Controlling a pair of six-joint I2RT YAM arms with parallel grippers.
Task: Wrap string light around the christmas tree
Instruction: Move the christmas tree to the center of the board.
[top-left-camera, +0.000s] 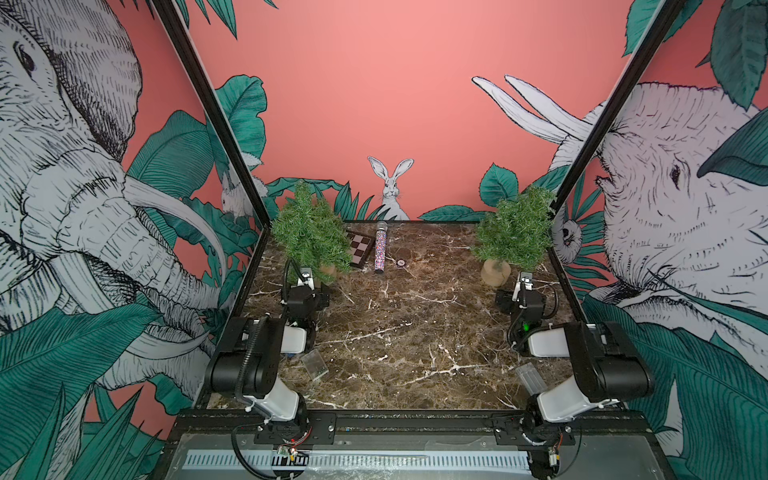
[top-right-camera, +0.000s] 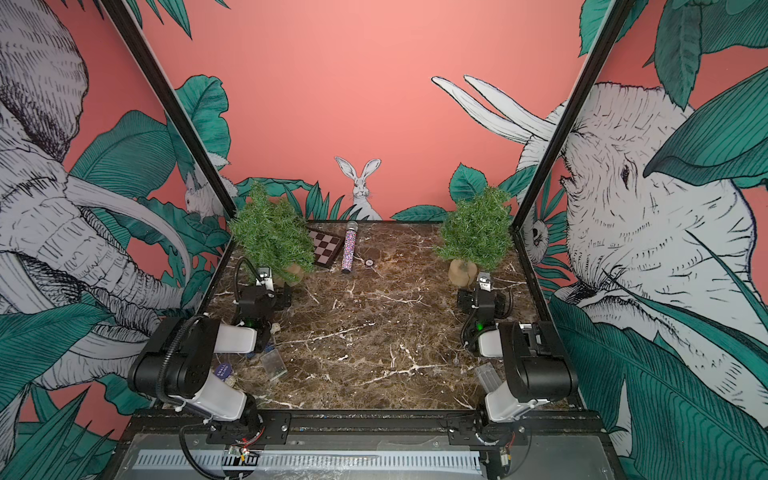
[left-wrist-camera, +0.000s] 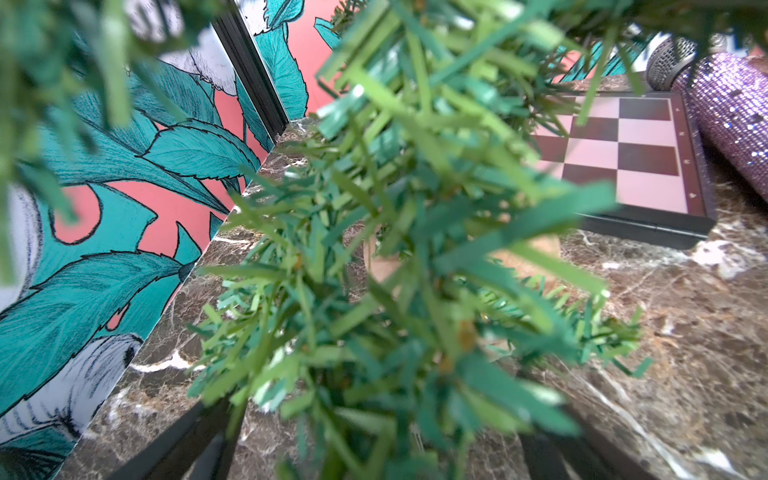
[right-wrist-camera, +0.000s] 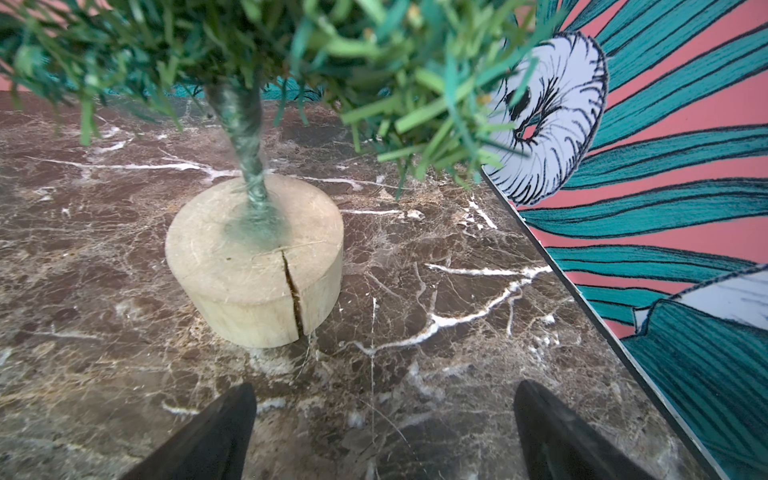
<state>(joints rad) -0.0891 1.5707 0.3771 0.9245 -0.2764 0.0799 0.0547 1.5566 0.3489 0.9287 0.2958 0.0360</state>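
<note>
R gripper (right-wrist-camera: 386, 436) is hovering low over marble table (right-wrist-camera: 415, 291), fingers (right-wrist-camera: 216, 436) spread wide & empty, just short of wood base (right-wrist-camera: 253, 274) of right christmas tree (top-left-camera: 515, 228), standing upright in far-R corner. L gripper (left-wrist-camera: 374, 424), also spread w/ nothing pinched, is sitting amid lower branches of left christmas tree (top-left-camera: 309, 232), far-L corner, beside checkerboard (top-left-camera: 358, 249).

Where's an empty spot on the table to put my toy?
The middle of the marble table is bare, from the left tree across to the right tree. The back is free too, between the sparkly microphone and the right tree. It's crowded beside the left tree, where the chessboard and microphone lie.
</note>
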